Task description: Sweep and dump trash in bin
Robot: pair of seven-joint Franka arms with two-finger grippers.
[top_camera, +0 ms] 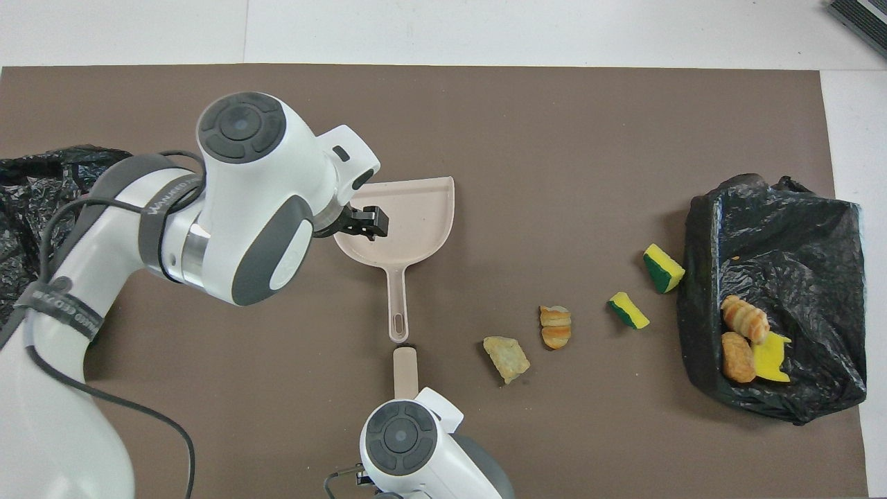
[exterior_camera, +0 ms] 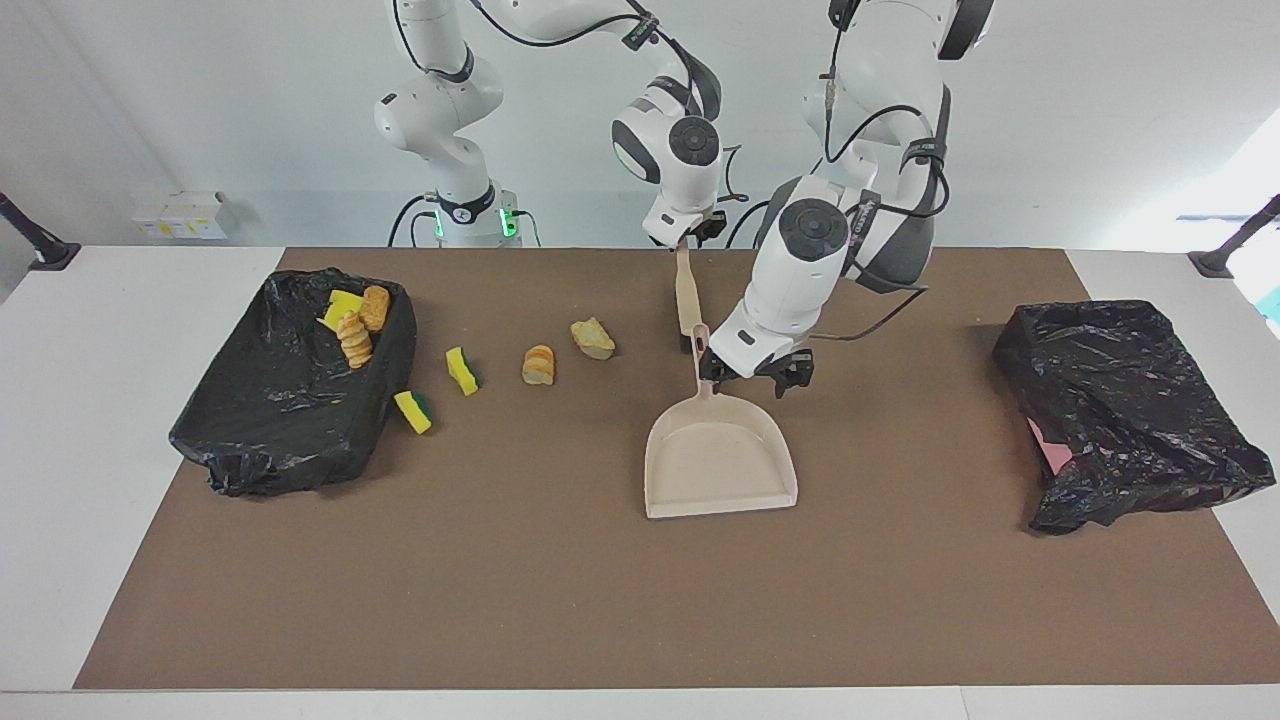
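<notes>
The left end effector (exterior_camera: 755, 375) (top_camera: 365, 222) hangs just over the neck of one beige dustpan (exterior_camera: 720, 460) (top_camera: 416, 215), its fingers spread and holding nothing. The right end effector (exterior_camera: 686, 240) is closing on the top of one beige stick (exterior_camera: 686, 300) (top_camera: 405, 371), whose lower end reaches the tip of the dustpan's handle.

Seven bits of trash show. Four lie on the mat in a loose row between the dustpan and the bin at the right arm's end:
- two pastry lumps (exterior_camera: 593, 338) (exterior_camera: 538, 365)
- two green-backed sponge pieces (exterior_camera: 462, 370) (exterior_camera: 413, 411)

Three lie in that bin (exterior_camera: 280, 440) (top_camera: 818, 222):
- one yellow sponge (exterior_camera: 343, 305)
- two pastry lumps (exterior_camera: 375, 307) (exterior_camera: 354, 340)

A second black-bagged bin (exterior_camera: 1130, 400) sits at the left arm's end, a pink patch showing at its side.

A brown mat (exterior_camera: 600, 600) covers the white worktop (exterior_camera: 60, 450) before a white wall. Straps on the left arm carry lettering too small to read.
</notes>
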